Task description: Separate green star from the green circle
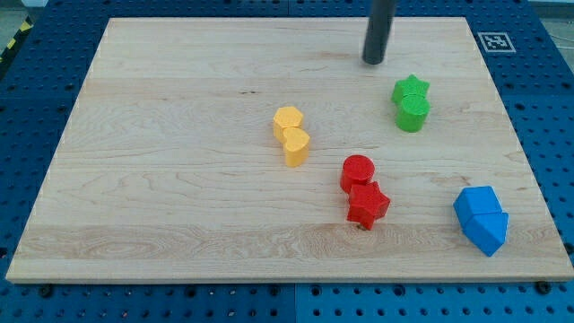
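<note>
The pale wooden surface (179,179) carries four pairs of blocks. Largest are two blue wedge-like blocks (482,219) touching at 4 o'clock. Near centre, the red cylinder (357,170) touches the red star (367,205) below it. The yellow hexagon (288,119) and yellow heart-like block (296,145) touch at 10 o'clock of the reds. The green star (411,90) sits against the green circle (413,113), star on top, at 2 o'clock. I have no jaws, only a rod; my tip (373,61) stands near the star, at its 10 o'clock, apart from it.
</note>
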